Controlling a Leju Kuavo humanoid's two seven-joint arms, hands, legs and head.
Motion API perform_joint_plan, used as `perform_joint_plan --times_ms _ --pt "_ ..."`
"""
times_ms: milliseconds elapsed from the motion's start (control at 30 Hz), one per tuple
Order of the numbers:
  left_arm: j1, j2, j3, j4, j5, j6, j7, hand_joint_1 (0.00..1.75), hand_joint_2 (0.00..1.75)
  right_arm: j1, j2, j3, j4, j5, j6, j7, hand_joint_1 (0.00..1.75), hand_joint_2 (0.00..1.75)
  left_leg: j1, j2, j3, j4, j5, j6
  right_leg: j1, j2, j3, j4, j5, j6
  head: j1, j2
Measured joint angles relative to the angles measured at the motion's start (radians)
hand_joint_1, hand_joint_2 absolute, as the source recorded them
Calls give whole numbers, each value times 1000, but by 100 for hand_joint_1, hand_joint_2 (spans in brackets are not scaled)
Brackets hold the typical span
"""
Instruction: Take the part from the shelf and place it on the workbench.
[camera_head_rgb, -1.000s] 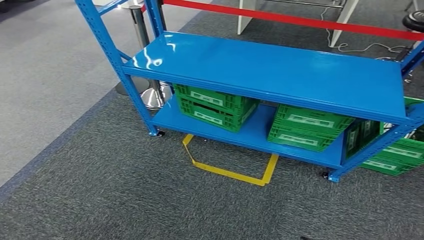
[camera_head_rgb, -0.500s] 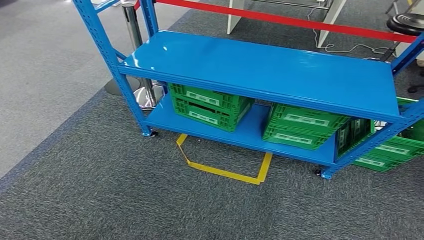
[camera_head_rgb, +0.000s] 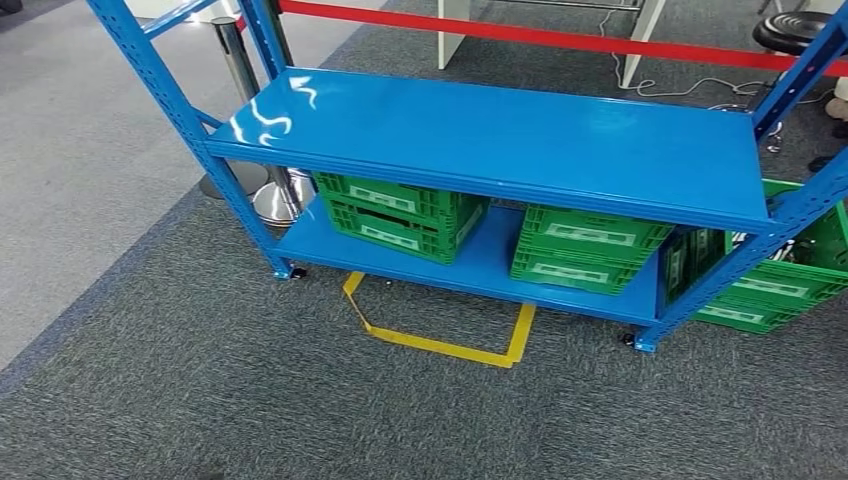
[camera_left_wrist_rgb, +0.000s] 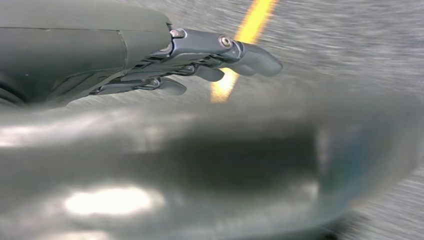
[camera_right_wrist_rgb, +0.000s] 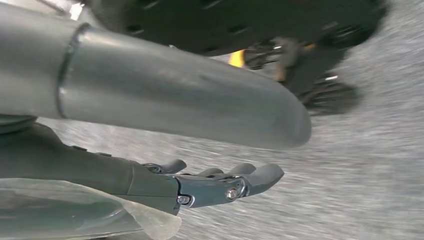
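Two silver hands, left hand (camera_left_wrist_rgb: 200, 60) and right hand (camera_right_wrist_rgb: 210, 182), hang loosely extended, holding nothing; the glossy blue metal shelf (camera_head_rgb: 500, 130) shows no part, so either fetching or delivery finished.

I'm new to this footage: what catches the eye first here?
The blue shelf rack fills the head view, its glossy top level bare, with green crates on its lower level. On the grey carpet before it lies a yellow tape outline; a red barrier belt runs behind.

Blue metal shelf (camera_head_rgb: 500, 140) stands on carpet, its glossy top board bare.
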Motion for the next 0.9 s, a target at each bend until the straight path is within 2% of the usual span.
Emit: perform_joint_plan --times_ms 33,67,133,167,233,300,367,433,467,500,533,567,600,633,667,700,733,767,833,900 --pt "18 3 -1 9 -13 -5 5 0 44 -8 -2 18 -19 -8 1 -1 0 0 0 0 17 -38 30 3 1 2 2 0 0 0 0 0" --pt "36 6 -1 18 -25 -9 9 0 0 -17 -4 35 -39 -15 2 -2 0 0 0 -1 46 -105 69 8 2 4 4 0 -1 1 0 0" --pt "69 14 -1 37 -52 -20 19 0 0 -36 -9 72 -79 -31 4 -5 0 0 -3 -5 107 -237 121 16 6 8 2 2 -5 7 0 0" --pt "83 18 -2 43 -67 -26 24 0 0 -41 -12 92 -95 -40 6 -6 0 0 -5 -6 123 -271 128 19 7 9 -1 3 -6 11 0 0" --pt "103 25 -2 47 -100 -39 36 0 0 -41 -19 134 -116 -59 9 -7 0 0 -7 -7 129 -286 126 23 7 10 -7 2 -9 22 0 0" --pt "106 29 -2 39 -132 -53 47 0 0 -27 -28 175 -120 -78 11 -8 0 0 -4 -5 131 -294 130 33 5 9 -8 14 -22 32 1 0" --pt "90 33 -3 13 -159 -63 55 0 0 4 -33 209 -111 -94 13 -8 0 0 0 -2 132 -302 134 42 3 8 -44 93 -73 41 3 0" --pt "62 37 -4 -25 -177 -70 61 0 0 43 -34 233 -86 -104 14 -8 0 0 0 -1 131 -302 134 45 0 7 -110 223 -137 47 3 0" --pt "46 38 -4 -45 -183 -73 62 0 0 65 -35 243 -70 -108 14 -7 0 44 0 0 131 -302 134 45 -1 7 -134 268 -150 50 3 0" --pt "30 38 -4 -65 -187 -75 63 0 0 86 -37 251 -53 -111 15 -7 0 87 0 0 132 -301 133 44 -2 7 -142 279 -142 52 3 0" --pt "13 38 -5 -86 -192 -77 64 0 0 107 -39 257 -35 -113 15 -7 0 131 1 0 133 -301 132 42 -4 6 -130 249 -115 54 3 0" --pt "-2 38 -6 -108 -195 -79 64 0 0 127 -42 263 -17 -115 15 -7 0 175 3 1 135 -299 129 39 -7 3 -102 187 -78 59 3 0" --pt "-17 41 -7 -130 -198 -79 65 0 0 144 -45 269 1 -117 15 -7 0 175 1 1 136 -294 125 35 -11 0 -69 119 -47 68 3 0" --pt "-28 45 -7 -149 -203 -80 67 0 0 156 -46 276 16 -118 15 -7 0 175 -1 1 134 -287 117 34 -15 -2 -38 63 -22 71 5 0" --pt "-34 49 -8 -162 -207 -82 69 0 0 164 -47 284 24 -121 16 -7 0 131 -5 1 133 -282 112 34 -18 -2 -18 31 -12 67 5 0" --pt "-35 52 -8 -164 -213 -84 72 0 0 166 -47 291 22 -124 16 -8 0 87 -10 1 131 -278 108 36 -19 0 -10 22 -12 61 4 0" --pt "-28 54 -8 -158 -218 -86 76 0 0 160 -48 297 13 -127 17 -9 0 44 -11 3 131 -277 106 40 -18 6 -7 22 -9 49 2 0" --pt "-15 55 -8 -148 -221 -89 79 0 0 148 -49 301 -1 -131 17 -10 0 0 -12 6 134 -279 109 41 -17 10 -8 23 -11 43 -1 0" --pt "17 54 -10 -131 -226 -91 84 0 0 118 -50 308 -23 -134 17 -12 0 0 -10 11 139 -282 111 39 -14 17 -13 23 -10 42 -4 0" --pt "39 52 -11 -124 -228 -92 85 0 0 100 -50 313 -33 -135 17 -13 0 0 -9 9 142 -284 111 36 -12 13 -17 23 -13 38 -4 0"
